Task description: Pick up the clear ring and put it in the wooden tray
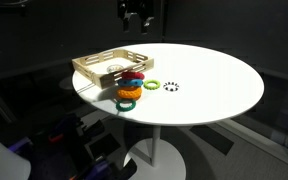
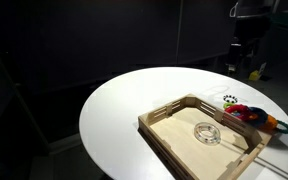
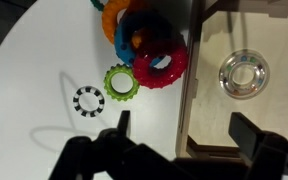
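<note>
The clear ring point(image 3: 243, 74), a small hoop of colourless transparent plastic with whitish glints, lies flat on the floor of the shallow, rectangular, light wooden tray point(image 3: 192, 95) with raised slatted sides; an exterior view shows the clear ring point(image 2: 207, 132) there too, apart from every wall of the wooden tray point(image 2: 164, 116). The claw point(image 3: 184, 130) hangs above with its two dark fingers point(image 3: 122, 125) spread wide and nothing between them; in the wrist view one finger is over the round white counter point(image 3: 34, 60) and the other over the tray floor, while in an exterior view the claw point(image 1: 134, 18) stands well above the counter point(image 1: 214, 80).

Outside the tray sit a heap of red, blue and orange plastic rings point(image 3: 144, 40), just beside its wall; a small green toothed ring point(image 3: 121, 82) next to the heap; and a dark dotted ring point(image 3: 88, 101) near the green one.

As things lie, the task looks done – the ring is in its place and the claw is empty.

Should it need taking again, I judge the ring light and stiff, not fragile, but slick and hard to see against the pale wood; the surer hold would be across its band, one finger down through the hole and one outside – a pinch across the full width might let it squirt sideways.
</note>
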Robot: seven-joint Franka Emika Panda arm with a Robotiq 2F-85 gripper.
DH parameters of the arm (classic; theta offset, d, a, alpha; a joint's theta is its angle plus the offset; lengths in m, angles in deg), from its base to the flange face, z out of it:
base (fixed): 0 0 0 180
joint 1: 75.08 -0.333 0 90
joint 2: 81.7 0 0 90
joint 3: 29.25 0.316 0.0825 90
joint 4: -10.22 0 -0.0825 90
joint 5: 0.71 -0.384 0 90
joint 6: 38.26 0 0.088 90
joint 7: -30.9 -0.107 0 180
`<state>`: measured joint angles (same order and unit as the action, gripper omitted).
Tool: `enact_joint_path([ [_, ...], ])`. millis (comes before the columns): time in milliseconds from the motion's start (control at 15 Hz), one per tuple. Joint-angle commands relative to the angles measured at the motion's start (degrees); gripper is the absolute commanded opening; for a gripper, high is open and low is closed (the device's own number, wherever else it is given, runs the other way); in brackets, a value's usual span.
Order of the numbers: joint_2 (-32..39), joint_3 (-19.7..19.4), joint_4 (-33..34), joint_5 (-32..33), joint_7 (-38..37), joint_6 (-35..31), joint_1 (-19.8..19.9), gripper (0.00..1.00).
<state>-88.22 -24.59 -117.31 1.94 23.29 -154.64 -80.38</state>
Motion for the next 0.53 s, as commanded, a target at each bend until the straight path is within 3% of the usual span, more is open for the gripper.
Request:
enact_joint_path([
  [0,-2.1,-0.3,2.9,-1.7,1.0,7.4,0.7,1.00],
  [200,-2.4,-0.6,3.8,-3.1,1.5,10.2,0.7,1.00],
  [467,-2.3,0.0,2.9,-2.1,0.2,8.7,0.6,1.00],
])
